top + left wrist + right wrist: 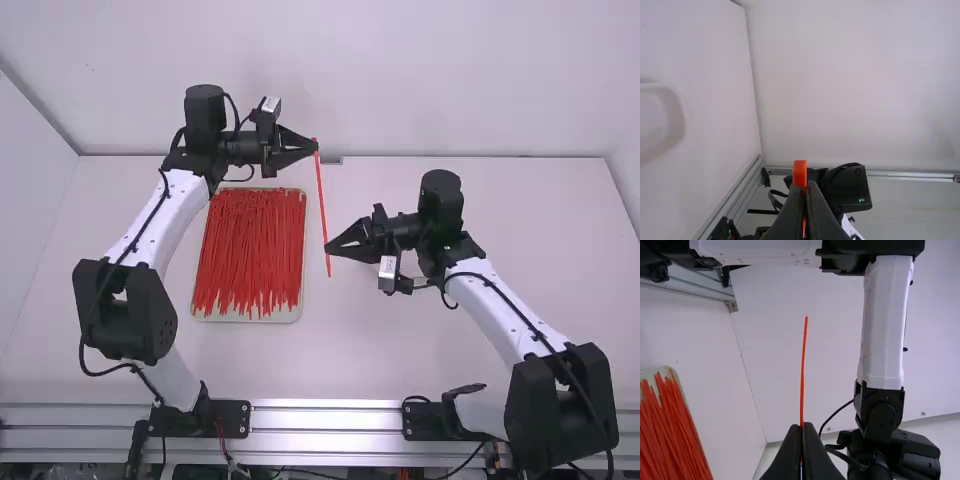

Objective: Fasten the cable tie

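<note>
A single red cable tie point(322, 210) hangs in the air right of the tray, held at both ends. My left gripper point(314, 150) is shut on its head end at the back of the table; the orange-red head point(800, 174) sticks out just past the fingertips of that gripper point(804, 189). My right gripper point(329, 249) is shut on the strap near its tail end. In the right wrist view the thin strap point(803, 370) runs straight out from between the shut fingers of the right gripper point(801, 427).
A tan tray point(250, 317) with a pile of several red cable ties point(250, 250) lies left of centre; the pile's edge point(667, 440) is in the right wrist view. The left arm's white link point(885, 315) stands beyond. Bare white table lies to the right.
</note>
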